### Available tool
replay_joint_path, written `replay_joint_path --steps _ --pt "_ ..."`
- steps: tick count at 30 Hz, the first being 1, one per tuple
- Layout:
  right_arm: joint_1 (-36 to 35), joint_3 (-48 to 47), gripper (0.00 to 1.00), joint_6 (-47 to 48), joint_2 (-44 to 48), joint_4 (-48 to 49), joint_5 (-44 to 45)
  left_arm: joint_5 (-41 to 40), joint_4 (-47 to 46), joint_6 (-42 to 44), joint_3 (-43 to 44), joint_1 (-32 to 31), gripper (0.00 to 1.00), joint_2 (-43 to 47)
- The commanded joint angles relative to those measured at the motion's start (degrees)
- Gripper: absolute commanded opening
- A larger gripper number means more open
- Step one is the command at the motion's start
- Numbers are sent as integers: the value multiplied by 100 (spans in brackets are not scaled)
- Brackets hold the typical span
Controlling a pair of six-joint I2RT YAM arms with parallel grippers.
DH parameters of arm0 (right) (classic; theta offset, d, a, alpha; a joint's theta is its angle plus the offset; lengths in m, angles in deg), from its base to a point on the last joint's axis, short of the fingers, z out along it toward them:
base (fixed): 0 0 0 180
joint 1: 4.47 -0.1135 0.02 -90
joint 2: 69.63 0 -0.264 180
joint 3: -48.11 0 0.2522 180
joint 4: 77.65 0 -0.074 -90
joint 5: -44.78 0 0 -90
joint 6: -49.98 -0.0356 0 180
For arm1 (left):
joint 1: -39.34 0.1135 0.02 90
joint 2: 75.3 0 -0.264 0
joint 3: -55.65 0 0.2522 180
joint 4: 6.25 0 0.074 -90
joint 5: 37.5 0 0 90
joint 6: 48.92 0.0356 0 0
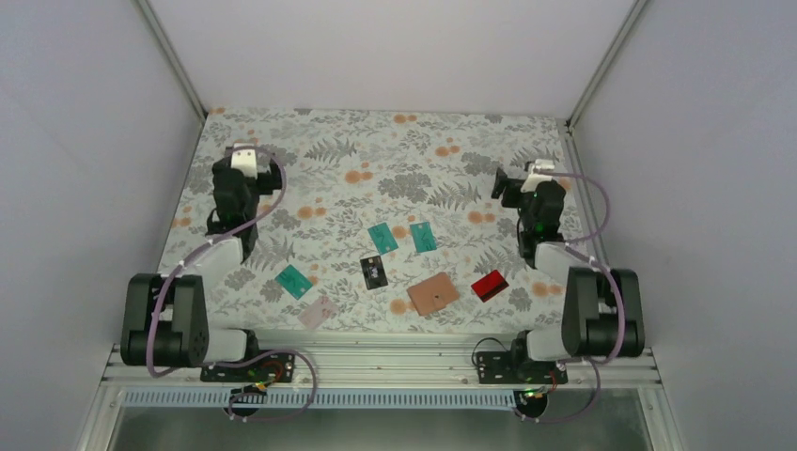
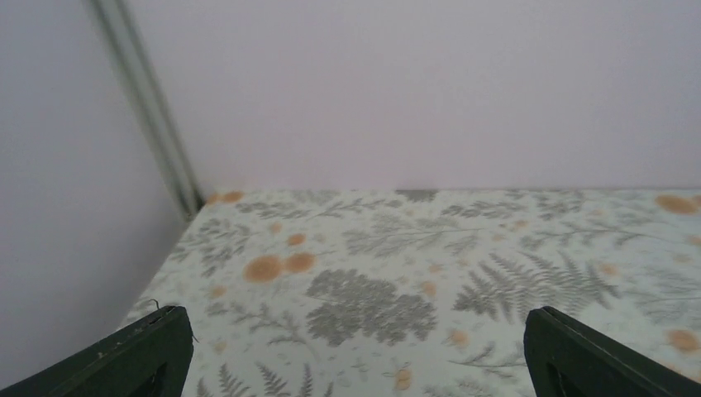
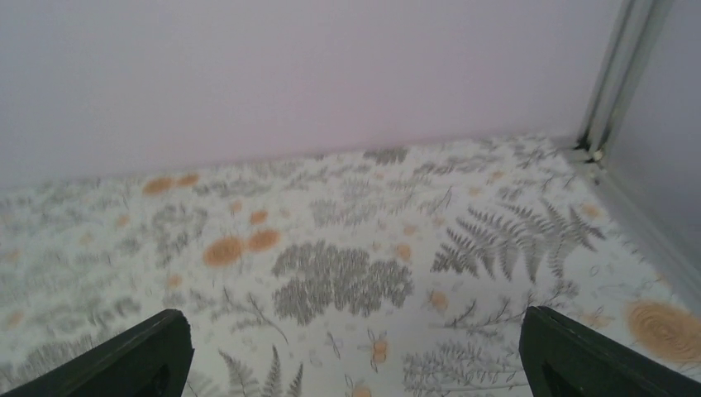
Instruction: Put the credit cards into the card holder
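Credit cards: six, all lying flat and separate on the tabletop point(image 1: 376, 155), in its near half, none inside the card holder
Pale pinkish card point(image 1: 319, 311): nearest of the six, close to the near edge and left of centre, turned at an angle
Card holder point(image 1: 433, 294): tan-brown pouch lying flat to the right of the pale pinkish card, slightly skewed, touching no card
Red card point(image 1: 490, 285): just beside the card holder on its right, a small gap between them, near the right arm point(image 1: 601, 315)
Near teal card point(image 1: 294, 281): a little beyond the pale pinkish card, tilted, not far from the left arm point(image 1: 174, 319)
Black card point(image 1: 374, 272): around the middle, between the near teal card and the card holder, slightly farther back
Far-left teal card point(image 1: 382, 238): just beyond the black card, angled
Far-right teal card point(image 1: 424, 237): beside the far-left teal card, apart from it
Left fingers point(image 2: 145, 360): spread wide with nothing between them, over the far left of the tabletop, well apart from every card, facing the back wall point(image 1: 395, 56)
Right fingers point(image 3: 595, 356): likewise spread wide and holding nothing, over the far right of the tabletop, only fern and orange print below them
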Motion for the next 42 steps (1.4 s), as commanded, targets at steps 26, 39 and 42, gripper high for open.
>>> replay_joint_path --steps 26,39,42 --pt "-585 -414 100 -4514 2991 -8419 -2633 3719 6341 -621 2255 -2738 87 -395" --pt "-1586 -140 95 -4751 2301 -8187 -2622 4055 6570 -251 3103 -3920 73 -1998" --pt "-1696 -146 92 -4696 2096 -8075 -2653 4094 6613 -144 3252 -4041 68 -2234"
